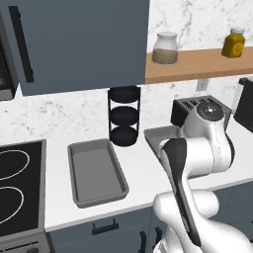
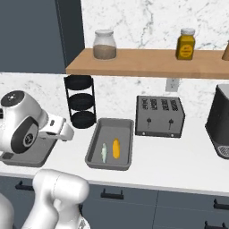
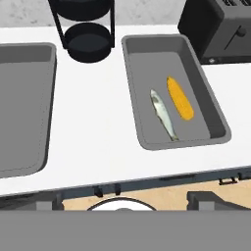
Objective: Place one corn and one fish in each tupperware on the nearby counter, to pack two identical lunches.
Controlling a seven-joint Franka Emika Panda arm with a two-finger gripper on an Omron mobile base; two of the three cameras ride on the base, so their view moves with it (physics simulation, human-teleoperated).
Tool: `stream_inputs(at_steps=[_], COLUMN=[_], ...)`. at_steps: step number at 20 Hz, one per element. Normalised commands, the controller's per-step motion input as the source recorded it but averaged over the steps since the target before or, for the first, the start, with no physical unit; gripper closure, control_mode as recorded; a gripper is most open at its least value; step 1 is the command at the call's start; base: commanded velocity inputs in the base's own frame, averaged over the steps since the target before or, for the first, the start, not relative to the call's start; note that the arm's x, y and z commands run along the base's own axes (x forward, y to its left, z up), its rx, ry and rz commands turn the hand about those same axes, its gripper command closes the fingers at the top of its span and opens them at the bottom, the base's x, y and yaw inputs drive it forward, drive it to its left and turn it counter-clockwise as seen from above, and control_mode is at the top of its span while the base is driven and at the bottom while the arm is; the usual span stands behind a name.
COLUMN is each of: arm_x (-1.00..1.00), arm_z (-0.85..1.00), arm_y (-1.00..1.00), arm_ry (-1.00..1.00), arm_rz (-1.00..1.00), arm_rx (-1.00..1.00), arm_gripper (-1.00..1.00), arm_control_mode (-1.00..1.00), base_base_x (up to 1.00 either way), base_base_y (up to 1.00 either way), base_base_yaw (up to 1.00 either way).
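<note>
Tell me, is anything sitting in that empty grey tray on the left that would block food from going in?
Nothing visible does. The left tupperware is bare inside and open on top. The right tupperware already holds a yellow corn and a fish.

In front of me the white counter (image 2: 179, 165) carries two grey tupperware trays side by side, well apart. The left tray (image 1: 96, 172) sits near the front edge, just beside the cooktop (image 1: 20, 190) at the counter's left end. The right tray (image 3: 172, 90) also reaches toward the front edge. Between them, at the back edge, stands a black three-tier rack (image 2: 81, 102). The dark toaster (image 2: 159, 116) sits just right of the right tray, toward the back, and a black appliance (image 2: 220, 120) stands further right.
</note>
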Motion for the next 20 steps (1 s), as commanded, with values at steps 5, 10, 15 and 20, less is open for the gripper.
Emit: stream_inputs(at_steps=[5, 10, 15, 20], arm_x=[0.00, 0.00, 0.00, 0.00], arm_z=[-0.19, 0.00, 0.00, 0.00], arm_y=[-0.03, 0.00, 0.00, 0.00], arm_ry=[-0.06, 0.00, 0.00, 0.00], arm_rz=[0.00, 0.00, 0.00, 0.00], arm_rx=[-0.09, 0.00, 0.00, 0.00], arm_gripper=[-1.00, -1.00, -1.00, -1.00], arm_control_mode=[1.00, 1.00, 1.00, 1.00], base_base_x=[0.00, -0.38, -0.85, -0.94], base_base_y=[-0.06, -0.82, -1.00, -1.00], base_base_yaw=[0.00, 0.00, 0.00, 0.00])
